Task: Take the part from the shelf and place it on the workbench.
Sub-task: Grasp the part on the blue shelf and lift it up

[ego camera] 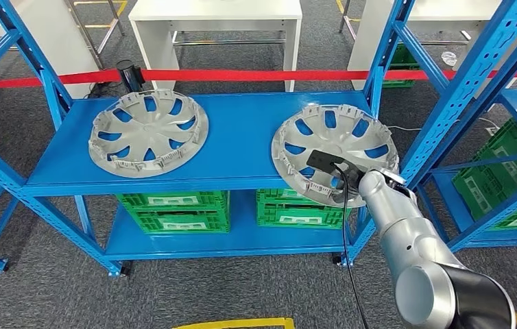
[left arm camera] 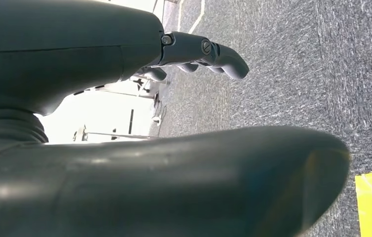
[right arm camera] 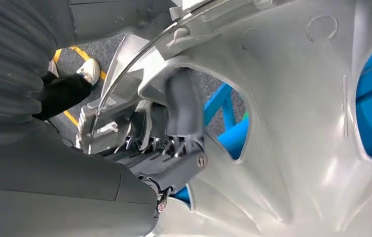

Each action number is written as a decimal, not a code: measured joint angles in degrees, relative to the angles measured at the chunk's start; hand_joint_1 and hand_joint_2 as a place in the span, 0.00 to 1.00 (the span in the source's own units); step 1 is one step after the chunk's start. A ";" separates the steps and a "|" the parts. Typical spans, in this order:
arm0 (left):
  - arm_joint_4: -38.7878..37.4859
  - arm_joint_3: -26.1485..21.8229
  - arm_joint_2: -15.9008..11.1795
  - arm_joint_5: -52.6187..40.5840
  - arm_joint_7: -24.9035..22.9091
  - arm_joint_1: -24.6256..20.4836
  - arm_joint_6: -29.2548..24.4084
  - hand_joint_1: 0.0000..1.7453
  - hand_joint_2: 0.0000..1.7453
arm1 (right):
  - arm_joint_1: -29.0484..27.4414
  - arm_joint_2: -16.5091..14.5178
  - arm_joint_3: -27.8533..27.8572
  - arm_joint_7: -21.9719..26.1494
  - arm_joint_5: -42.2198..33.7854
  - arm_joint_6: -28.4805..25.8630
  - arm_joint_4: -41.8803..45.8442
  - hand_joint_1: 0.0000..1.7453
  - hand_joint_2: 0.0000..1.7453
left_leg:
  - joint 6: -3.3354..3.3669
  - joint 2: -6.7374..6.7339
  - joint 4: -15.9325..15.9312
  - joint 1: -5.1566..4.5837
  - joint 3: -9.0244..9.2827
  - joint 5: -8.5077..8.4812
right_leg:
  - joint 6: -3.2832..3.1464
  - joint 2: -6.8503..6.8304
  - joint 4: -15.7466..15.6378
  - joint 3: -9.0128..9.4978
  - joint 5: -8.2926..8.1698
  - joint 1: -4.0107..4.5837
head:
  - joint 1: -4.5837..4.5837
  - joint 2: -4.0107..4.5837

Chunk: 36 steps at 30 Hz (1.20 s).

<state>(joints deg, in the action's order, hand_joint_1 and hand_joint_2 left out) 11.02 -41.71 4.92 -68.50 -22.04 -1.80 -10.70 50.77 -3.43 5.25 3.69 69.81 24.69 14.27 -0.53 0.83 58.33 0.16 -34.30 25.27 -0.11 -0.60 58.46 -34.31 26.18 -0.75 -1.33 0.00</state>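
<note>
A: Where is the part?

B: The silver-grey plastic wheel cover (ego camera: 334, 154) lies inner side up at the front corner of the blue steel shelf (ego camera: 238, 147), overhanging its edge, which gives access to the rim.

A: Right hand (ego camera: 352, 179)?

B: Its fingers (right arm camera: 183, 106) hook through a spoke opening and clamp the rim.

A: Left hand (left arm camera: 201, 54)?

B: Away from the shelf over grey carpet, fingers loosely curled, holding nothing.

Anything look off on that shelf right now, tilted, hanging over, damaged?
The right hubcap sticks out past the front edge of the blue shelf and looks tilted, but the right hand grips its rim there, fingers hooked through an opening. The left hubcap lies flat. No damage visible.
</note>
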 joint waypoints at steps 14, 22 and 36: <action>-0.09 -0.48 -0.01 0.45 4.79 0.03 -0.27 0.00 0.00 | 1.84 2.07 -0.50 -0.13 2.81 0.56 -0.02 1.00 1.00 | 0.31 0.78 0.04 -0.21 -0.47 -0.27 | 0.24 -0.69 -0.02 -0.16 -0.14 -0.21 | 0.01 0.00; -0.11 -1.58 -0.36 1.65 8.16 0.22 -1.05 0.00 0.00 | 7.04 3.65 -3.21 -0.27 7.35 0.25 -0.02 1.00 1.00 | 0.43 1.34 0.11 -0.32 -0.94 -0.47 | 0.30 -1.24 -0.02 -0.32 -0.20 -0.29 | 0.01 0.00; -0.07 -4.11 -0.52 3.78 11.17 0.53 -6.67 0.00 0.00 | 12.40 3.58 -9.22 -3.25 12.09 -0.79 -0.02 1.00 1.00 | 0.40 1.24 0.13 -0.31 -1.25 -0.44 | 0.30 -1.16 -0.02 -0.70 -0.20 -0.27 | 0.02 0.00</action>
<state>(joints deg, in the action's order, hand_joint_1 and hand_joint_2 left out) 10.95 -45.83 4.39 -64.72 -10.87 -1.27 -17.38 63.17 0.15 -3.97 0.44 81.90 23.90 14.25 -0.12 2.06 58.46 -0.15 -35.55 24.84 0.19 -1.76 58.44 -35.00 25.98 -1.02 -1.31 0.00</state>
